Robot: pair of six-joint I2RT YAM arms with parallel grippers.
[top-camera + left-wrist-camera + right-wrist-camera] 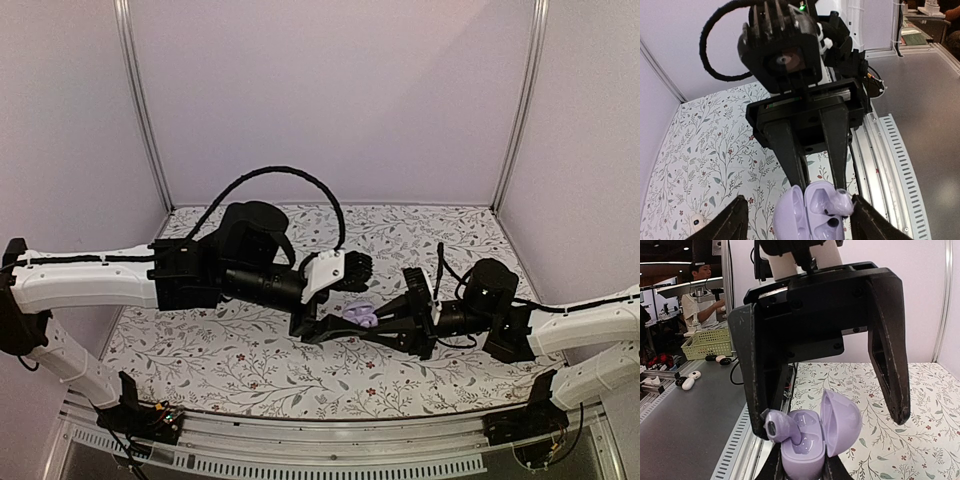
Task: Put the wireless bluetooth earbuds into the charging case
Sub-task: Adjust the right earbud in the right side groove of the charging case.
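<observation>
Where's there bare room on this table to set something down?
Free: the cloth along the back wall, and near-left, between left arm and front rail. Crowded: centre, where left gripper and right gripper meet at the purple case.

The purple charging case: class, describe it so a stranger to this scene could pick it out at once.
Start at the floral table; above its middle the left gripper meets the right gripper. Pinched in the right one is the purple charging case. Small, rounded and lilac, lid hinged open, it stands out from the black fingers around it.
</observation>
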